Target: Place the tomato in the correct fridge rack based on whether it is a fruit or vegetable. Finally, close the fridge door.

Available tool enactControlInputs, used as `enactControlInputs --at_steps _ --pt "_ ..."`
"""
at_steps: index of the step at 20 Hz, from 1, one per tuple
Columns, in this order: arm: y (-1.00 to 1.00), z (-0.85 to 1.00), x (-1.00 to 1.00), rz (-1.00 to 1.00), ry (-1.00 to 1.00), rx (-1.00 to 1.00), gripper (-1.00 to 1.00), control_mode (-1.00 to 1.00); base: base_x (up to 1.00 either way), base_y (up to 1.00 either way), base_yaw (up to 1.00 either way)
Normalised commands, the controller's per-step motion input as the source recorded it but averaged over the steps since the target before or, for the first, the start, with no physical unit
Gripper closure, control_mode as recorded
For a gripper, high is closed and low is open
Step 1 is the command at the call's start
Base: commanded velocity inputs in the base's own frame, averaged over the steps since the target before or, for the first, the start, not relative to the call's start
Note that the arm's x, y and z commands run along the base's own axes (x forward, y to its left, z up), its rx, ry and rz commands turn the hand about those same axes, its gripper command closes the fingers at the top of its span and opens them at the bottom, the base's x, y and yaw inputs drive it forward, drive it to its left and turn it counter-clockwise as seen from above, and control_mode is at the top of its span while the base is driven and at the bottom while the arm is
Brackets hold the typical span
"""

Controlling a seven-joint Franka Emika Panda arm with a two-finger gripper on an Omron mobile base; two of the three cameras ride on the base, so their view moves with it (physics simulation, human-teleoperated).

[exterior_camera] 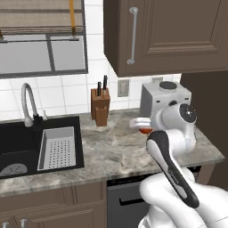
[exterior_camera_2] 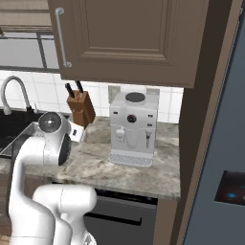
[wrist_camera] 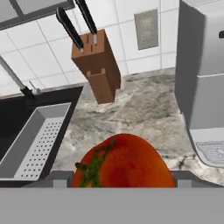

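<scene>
Hand (wrist_camera: 124, 181) apparently clasping tomato (wrist_camera: 124, 164), fingers wide, above marble counter (wrist_camera: 140, 109)

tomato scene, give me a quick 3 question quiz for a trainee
1. True or false: the tomato sits between the gripper fingers.
2. What stands on the counter between the sink and the coffee machine? A) a kettle B) a knife block C) a toaster
3. Fill in: the perforated grey tray lies in the ____.

Key
1. True: in the hand view the tomato is close up, with a finger on either side.
2. B
3. sink
</scene>
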Motion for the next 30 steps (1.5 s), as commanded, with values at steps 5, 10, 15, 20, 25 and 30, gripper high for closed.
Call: enactControlInputs --at_steps 5,10,15,20,25,30 --pt "-0.51 0.8 -0.36 0.0 0.0 -0.02 1.0 -1.0 0.0 0.0 0.0" --pt "-0.43 0.1 -0.36 0.0 0.0 -0.09 1.0 -1.0 0.0 0.0 0.0" --pt "-0.01 0.0 -0.31 -0.03 -0.02 -0.1 1.0 -1.0 0.0 0.0 0.0" --pt "0.0 0.0 -0.01 0.0 0.0 0.0 1.0 -1.0 0.0 0.0 0.0" --pt "0.01 0.0 0.0 0.0 0.0 0.0 1.0 1.0 -0.15 0.0 -0.02" --pt "0.0 0.0 0.0 0.0 0.0 0.0 1.0 1.0 -0.92 0.0 -0.16"
